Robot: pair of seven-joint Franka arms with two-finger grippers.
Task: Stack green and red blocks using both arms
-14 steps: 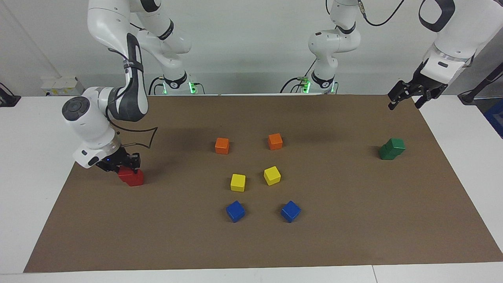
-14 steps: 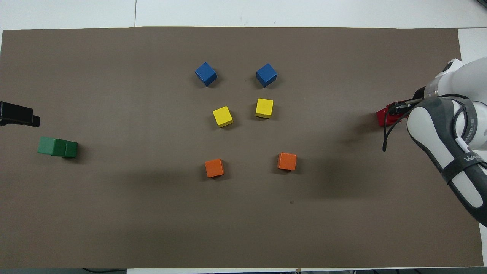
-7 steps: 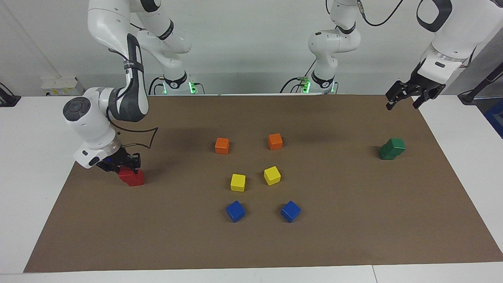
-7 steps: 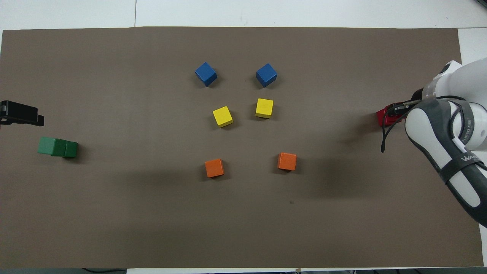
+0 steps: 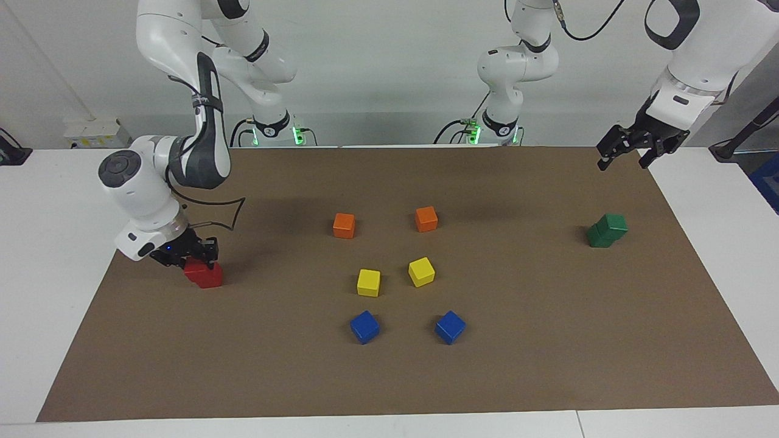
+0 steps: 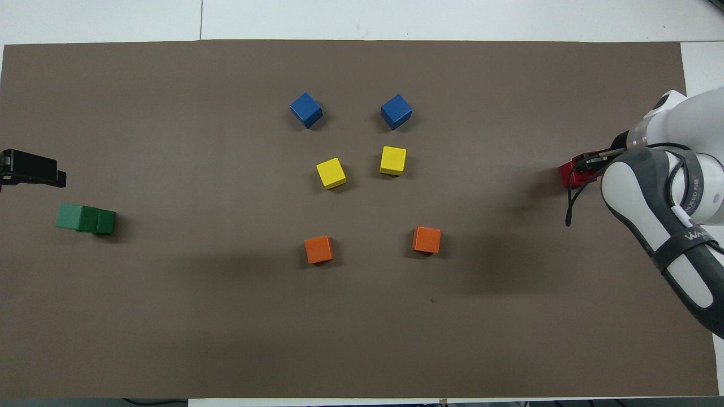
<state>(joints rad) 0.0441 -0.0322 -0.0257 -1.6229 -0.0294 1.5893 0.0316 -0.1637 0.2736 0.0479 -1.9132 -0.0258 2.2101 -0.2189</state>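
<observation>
Two dark green blocks [image 5: 607, 230] stand stacked, the upper one a little askew, at the left arm's end of the brown mat; they also show in the overhead view [image 6: 85, 219]. Two red blocks [image 5: 204, 274] stand stacked at the right arm's end, and only a sliver of them [image 6: 570, 172] shows overhead. My right gripper [image 5: 185, 258] sits low over the red stack, its fingers closed on the upper block. My left gripper [image 5: 627, 155] hangs open and empty in the air above the green stack's end of the mat, and it also shows overhead [image 6: 34, 169].
In the middle of the mat [image 5: 548, 340] lie two orange cubes [image 5: 344, 225] [image 5: 426, 219], two yellow cubes [image 5: 368, 283] [image 5: 421, 271] and two blue cubes [image 5: 364, 326] [image 5: 450, 326]. White table [image 5: 48, 243] surrounds the mat.
My right arm's wrist has stayed still, and the red stack stayed put. My left gripper has kept its height above the green stack's end.
</observation>
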